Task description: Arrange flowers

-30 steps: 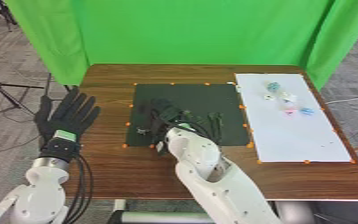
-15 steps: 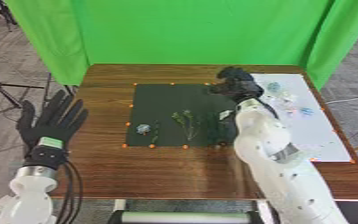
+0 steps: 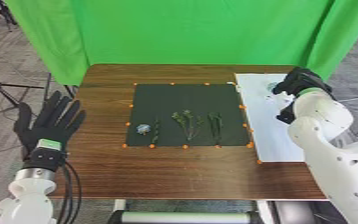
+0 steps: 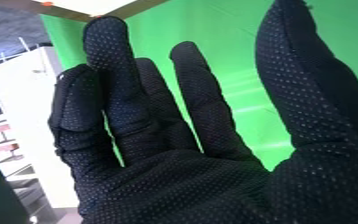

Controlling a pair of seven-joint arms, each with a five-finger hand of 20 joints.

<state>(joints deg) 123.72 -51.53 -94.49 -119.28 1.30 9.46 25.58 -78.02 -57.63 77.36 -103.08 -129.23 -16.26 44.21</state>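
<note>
My R hand (image 3: pixel 302 86) is over the far part of the white sheet (image 3: pixel 269 147), R side of tabletop (image 3: pixel 171 175). Teal flower (image 3: pixel 271 86) lies on the sheet just beside it. R wrist cam: R hand (image 4: pixel 184 187) has fingers up, thumb well apart from them, nothing pinched. L hand (image 3: pixel 47 125) is L of the dark mat (image 3: pixel 162 102), fingers spread, palm empty AFAICT. On the mat, L to R: blue flower (image 3: pixel 143 129), thin stem (image 3: pixel 155 136), branching sprig (image 3: pixel 189 125), dark stem (image 3: pixel 215 125), approx. parallel w/ thin stem.
</note>
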